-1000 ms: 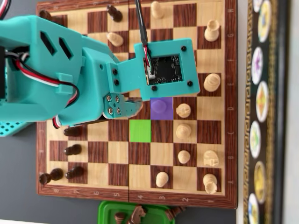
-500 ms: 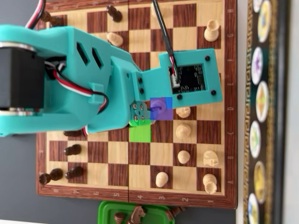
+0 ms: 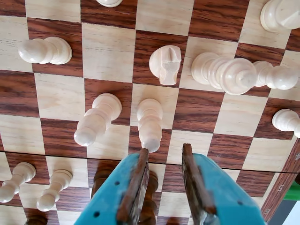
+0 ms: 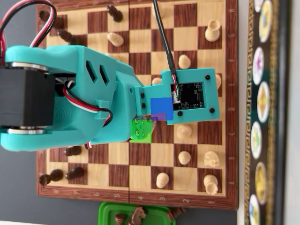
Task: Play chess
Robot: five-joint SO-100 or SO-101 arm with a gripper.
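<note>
Teal gripper open, empty, poised over the chessboard; white pawn just beyond the left fingertip (dark piece beneath).

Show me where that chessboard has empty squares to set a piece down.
Overhead, bare squares run along the chessboard's top edge between a dark piece and a white rook, and along the bottom between dark pawns and a white pawn. The lower right corner, crowded with white pieces, is tight.
</note>
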